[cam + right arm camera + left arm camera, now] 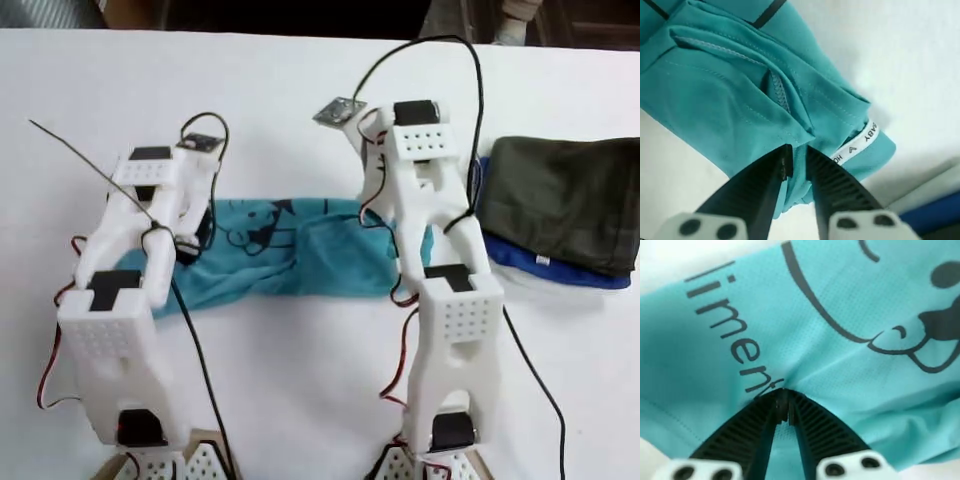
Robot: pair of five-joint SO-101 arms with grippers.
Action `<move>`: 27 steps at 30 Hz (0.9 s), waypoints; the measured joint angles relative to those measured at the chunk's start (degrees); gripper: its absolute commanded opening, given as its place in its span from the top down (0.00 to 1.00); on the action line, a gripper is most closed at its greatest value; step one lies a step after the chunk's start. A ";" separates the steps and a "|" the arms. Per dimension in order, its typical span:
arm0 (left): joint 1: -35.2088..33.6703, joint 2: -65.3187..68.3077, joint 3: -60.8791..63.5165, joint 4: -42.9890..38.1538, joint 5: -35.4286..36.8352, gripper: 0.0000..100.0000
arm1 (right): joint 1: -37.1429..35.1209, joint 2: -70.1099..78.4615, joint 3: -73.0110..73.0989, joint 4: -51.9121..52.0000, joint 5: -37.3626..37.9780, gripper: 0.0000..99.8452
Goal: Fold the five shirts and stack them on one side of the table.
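A teal shirt lies folded into a long band across the white table between my 2 arms. My left gripper pinches its printed end, jaws almost together; my right gripper is slightly open over the labelled end. To the right, a dark green shirt rests on a blue shirt.

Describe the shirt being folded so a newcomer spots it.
On the white table, a cloth strip stretches from arm to arm. It is the teal shirt, pinched by the left gripper. Its dark printed drawing separates it from the dark green shirt and blue shirt stacked nearby.
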 measured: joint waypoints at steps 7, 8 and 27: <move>0.00 0.00 0.00 0.00 0.00 0.97 | -0.26 2.64 -0.09 0.00 -0.26 0.87; 0.00 0.00 0.00 0.00 0.00 0.97 | -0.44 3.69 -0.09 -0.09 -0.35 0.87; 0.00 0.00 0.00 0.00 0.00 0.97 | -2.11 6.68 0.00 -0.18 -0.35 0.98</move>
